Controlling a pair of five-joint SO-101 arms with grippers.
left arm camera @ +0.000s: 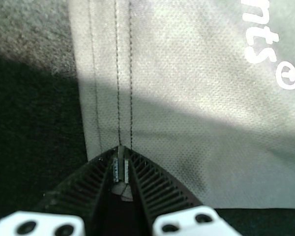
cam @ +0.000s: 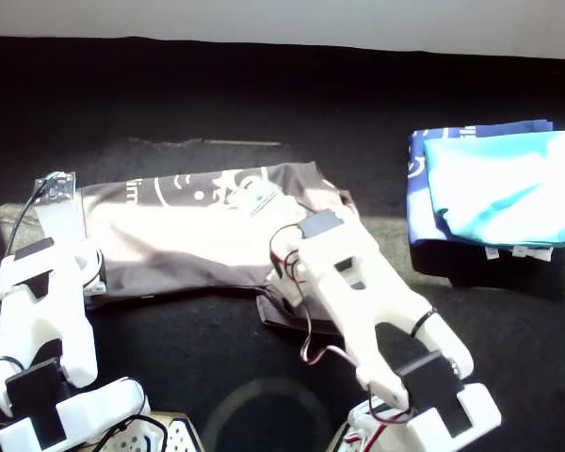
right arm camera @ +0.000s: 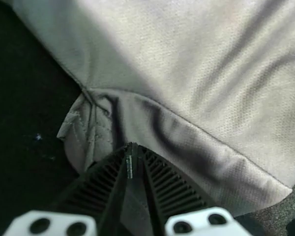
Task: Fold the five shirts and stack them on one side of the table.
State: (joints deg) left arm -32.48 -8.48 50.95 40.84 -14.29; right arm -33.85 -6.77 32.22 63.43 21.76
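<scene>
Holding the grey shirt (cam: 169, 240) at two places, I have my left gripper (left arm camera: 120, 164) closed on the stitched hem and my right gripper (right arm camera: 131, 158) closed on fabric beside a sleeve. The shirt lies spread in the middle of the table (cam: 264, 94), well apart from the folded stack (cam: 494, 188) at the right. For a clean fold, I should hold my left arm still, move only my right arm and keep the cloth tight between them.

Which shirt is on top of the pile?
The folded light turquoise shirt; it lies over the dark blue shirt and the black shirt beneath.
</scene>
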